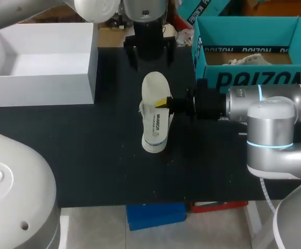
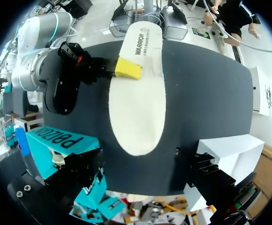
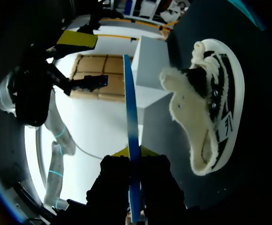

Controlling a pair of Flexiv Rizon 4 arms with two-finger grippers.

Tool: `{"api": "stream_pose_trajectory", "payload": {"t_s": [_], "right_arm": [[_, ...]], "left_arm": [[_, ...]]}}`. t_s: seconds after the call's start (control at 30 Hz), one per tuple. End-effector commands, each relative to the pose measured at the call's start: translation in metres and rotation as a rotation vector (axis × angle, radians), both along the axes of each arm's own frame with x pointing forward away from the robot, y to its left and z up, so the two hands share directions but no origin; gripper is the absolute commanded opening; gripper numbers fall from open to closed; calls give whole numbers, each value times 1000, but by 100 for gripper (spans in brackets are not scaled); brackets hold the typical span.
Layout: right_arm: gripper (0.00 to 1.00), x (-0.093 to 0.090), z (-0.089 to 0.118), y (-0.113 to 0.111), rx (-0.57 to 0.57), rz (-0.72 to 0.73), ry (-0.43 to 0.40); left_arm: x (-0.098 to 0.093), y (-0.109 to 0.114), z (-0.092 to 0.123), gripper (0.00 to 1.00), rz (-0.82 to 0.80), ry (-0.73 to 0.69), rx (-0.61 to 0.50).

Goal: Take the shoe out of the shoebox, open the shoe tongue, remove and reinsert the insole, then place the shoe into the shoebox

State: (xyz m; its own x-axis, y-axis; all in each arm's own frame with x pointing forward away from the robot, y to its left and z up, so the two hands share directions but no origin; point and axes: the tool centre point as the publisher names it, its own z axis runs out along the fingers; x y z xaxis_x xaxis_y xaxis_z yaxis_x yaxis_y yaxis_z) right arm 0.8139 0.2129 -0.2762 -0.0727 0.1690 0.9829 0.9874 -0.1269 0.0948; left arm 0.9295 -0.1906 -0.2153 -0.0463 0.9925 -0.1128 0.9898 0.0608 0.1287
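Note:
A white insole [image 1: 156,106] hangs flat over the middle of the black table, and my right gripper [image 1: 163,102] is shut on its edge from the right. In the right wrist view the insole [image 3: 131,126] shows edge-on between the yellow tips of that gripper [image 3: 134,154]. The fleece-lined shoe [image 3: 211,108] lies on the table beneath it. From above, the insole hides most of the shoe [image 1: 153,147]. My left gripper [image 1: 150,52] hovers open behind the insole, holding nothing. Its wrist view looks down on the insole [image 2: 138,93], with its own gripper [image 2: 139,158] spread wide.
A white open box [image 1: 41,57] stands at the back left of the table. A teal box [image 1: 249,52] with some pale stuff inside stands at the back right, close behind my right arm. The black mat [image 1: 88,155] runs to the front edge.

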Motion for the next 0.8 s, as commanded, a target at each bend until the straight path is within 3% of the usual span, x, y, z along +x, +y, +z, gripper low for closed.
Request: {"api": "stream_pose_trajectory", "payload": {"t_s": [0.03, 0.47, 0.8], "right_arm": [[0, 0, 0, 2, -1, -3, 0], [0, 0, 0, 2, -1, -3, 0], [0, 0, 0, 2, -1, -3, 0]], "left_arm": [[-31, 10, 5, 100, 2, -33, -11], [-116, 17, 4, 100, -9, -27, -6], [-167, 13, -7, 100, -78, -73, -32]]}}
